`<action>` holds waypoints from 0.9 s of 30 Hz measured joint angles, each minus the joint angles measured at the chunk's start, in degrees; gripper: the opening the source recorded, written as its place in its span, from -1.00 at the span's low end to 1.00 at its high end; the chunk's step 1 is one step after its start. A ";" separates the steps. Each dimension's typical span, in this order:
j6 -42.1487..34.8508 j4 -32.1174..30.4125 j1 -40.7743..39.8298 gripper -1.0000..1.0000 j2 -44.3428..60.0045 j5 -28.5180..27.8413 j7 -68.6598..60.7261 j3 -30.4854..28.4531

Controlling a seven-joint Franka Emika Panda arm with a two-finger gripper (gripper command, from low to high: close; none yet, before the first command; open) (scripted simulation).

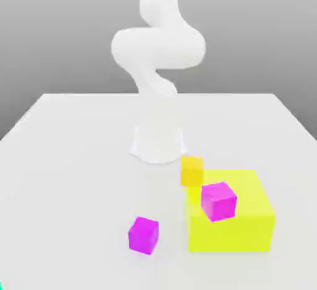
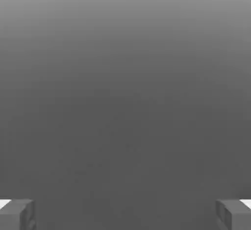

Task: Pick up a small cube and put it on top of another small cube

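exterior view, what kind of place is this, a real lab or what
Most likely a simulated tabletop test scene, not a real room: a bare white table against a blank grey backdrop, a plain white robot arm, and flat-coloured blocks like the big yellow block and a magenta cube.

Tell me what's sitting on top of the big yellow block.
One magenta cube rests on the big yellow block, near its front corner. The block's base hides the table beneath it.

White arm upright, pincer wide apart.
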 joint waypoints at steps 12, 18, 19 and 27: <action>3.61 5.92 0.28 0.00 25.11 5.20 -10.83 -9.95; 5.26 8.88 -1.74 0.00 37.72 9.46 -17.34 -13.34; 5.53 9.38 -2.43 0.00 39.83 10.16 -18.42 -13.66; 7.85 13.29 -7.64 0.00 56.43 14.05 -25.84 -14.39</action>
